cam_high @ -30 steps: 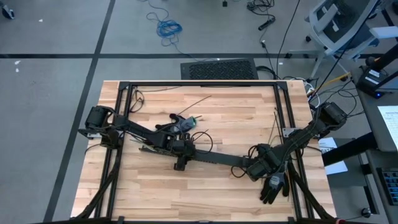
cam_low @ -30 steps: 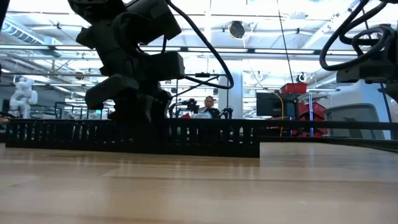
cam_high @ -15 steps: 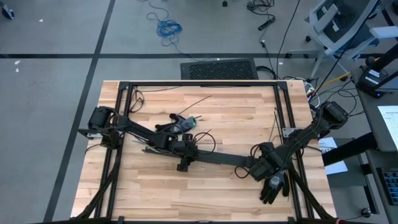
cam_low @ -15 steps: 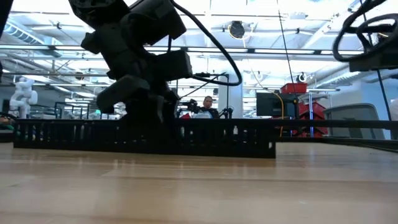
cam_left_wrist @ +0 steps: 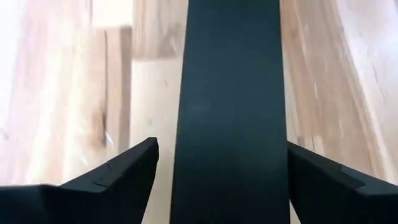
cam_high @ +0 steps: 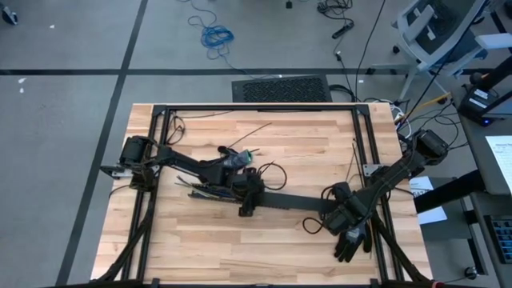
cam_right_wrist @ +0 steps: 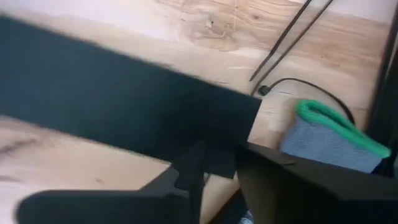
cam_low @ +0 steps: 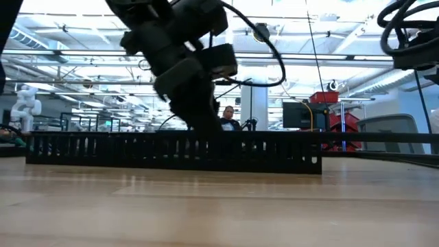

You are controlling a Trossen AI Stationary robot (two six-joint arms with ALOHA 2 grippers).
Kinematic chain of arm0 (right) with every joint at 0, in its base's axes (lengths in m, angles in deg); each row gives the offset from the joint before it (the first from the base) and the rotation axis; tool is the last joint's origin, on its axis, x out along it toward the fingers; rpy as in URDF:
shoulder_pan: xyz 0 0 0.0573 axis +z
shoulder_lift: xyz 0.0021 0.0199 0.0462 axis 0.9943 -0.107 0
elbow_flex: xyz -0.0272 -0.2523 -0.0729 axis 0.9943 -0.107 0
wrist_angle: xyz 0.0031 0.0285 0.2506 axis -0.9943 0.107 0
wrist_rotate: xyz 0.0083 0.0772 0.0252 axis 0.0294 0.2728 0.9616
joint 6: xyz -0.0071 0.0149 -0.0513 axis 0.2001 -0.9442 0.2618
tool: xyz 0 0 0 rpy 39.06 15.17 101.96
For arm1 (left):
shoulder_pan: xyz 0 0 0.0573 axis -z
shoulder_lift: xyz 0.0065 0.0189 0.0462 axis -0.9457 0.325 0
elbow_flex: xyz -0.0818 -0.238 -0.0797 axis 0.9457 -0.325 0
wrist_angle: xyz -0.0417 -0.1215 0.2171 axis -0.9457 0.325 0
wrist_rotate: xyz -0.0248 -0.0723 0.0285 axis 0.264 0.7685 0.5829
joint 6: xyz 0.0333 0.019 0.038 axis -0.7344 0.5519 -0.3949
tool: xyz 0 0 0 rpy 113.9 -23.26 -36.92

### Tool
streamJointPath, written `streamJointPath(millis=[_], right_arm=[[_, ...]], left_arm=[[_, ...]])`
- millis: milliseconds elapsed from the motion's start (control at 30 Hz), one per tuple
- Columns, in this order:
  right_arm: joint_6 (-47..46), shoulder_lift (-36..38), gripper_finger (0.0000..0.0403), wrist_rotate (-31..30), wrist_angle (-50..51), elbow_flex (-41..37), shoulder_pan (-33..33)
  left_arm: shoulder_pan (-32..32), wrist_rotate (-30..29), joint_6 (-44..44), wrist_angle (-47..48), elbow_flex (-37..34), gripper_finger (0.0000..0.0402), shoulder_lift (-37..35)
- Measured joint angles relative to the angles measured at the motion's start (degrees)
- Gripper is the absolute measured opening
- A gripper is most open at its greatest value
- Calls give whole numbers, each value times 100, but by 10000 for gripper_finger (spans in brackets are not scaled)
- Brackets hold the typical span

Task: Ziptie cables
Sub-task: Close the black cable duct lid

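Left gripper (cam_left_wrist: 221, 163) reaches low across the wooden table (cam_high: 200, 240), fingers apart astride the long black slotted duct (cam_high: 288, 203), whose far end the right gripper (cam_high: 332, 214) nips

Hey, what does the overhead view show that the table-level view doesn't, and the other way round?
Only the high view: the coiled blue cable on the floor and what looks like a black glove near the table's right edge. Only the low view: a person and red equipment in the room behind. Both: the long black slotted duct on the light wooden table, with the left claw at it.
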Motion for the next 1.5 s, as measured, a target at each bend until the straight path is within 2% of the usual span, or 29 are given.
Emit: streamJointPath(millis=[133, 200, 333, 433, 567, 667, 733, 900, 1033, 1100, 1233, 1400, 1500], right_arm=[[261, 0, 127, 17, 31, 0, 109], [406, 0, 147, 21, 36, 0, 146], [497, 90, 166, 20, 29, -2, 218], [509, 275, 168, -106, 25, -2, 262], [569, 619, 162, -752, -55, -3, 295], [770, 881, 160, -1322, -204, -4, 284], [895, 1018, 160, -1797, -378, -4, 278], [1314, 1163, 160, -2505, -991, -4, 141], [2136, 1136, 160, -2630, -1843, -4, -255], [2491, 1121, 160, -2638, -2246, -4, -468], [2973, 1121, 160, -2650, -2790, -4, -863], [3414, 1123, 160, -2570, -3080, -4, -1155], [3531, 1123, 160, -2449, -3110, -4, -1251]], left_arm=[[-74, -52, -42, 26, 361, 325, -1], [-127, -199, -70, 327, 700, 326, -51], [-322, -505, -101, 1223, 1536, 327, -535], [-448, -613, -69, 1868, 1753, 327, -1156], [-468, -1051, 132, 2999, 1559, 327, -2050], [-395, -1111, 572, 3892, 1092, 327, -2719], [-299, -1118, 801, 4158, 658, 327, -3122], [-107, -1116, 616, 3797, -649, 327, -4055], [-88, -872, 474, 2591, -1812, 327, -4211], [-95, -798, 276, 2051, -2167, 327, -4136], [-234, -674, 199, 1595, -2391, 327, -3821], [-276, 85, 86, 1268, -2447, 327, -3531], [-280, 223, -69, 973, -2461, 327, -3346]])
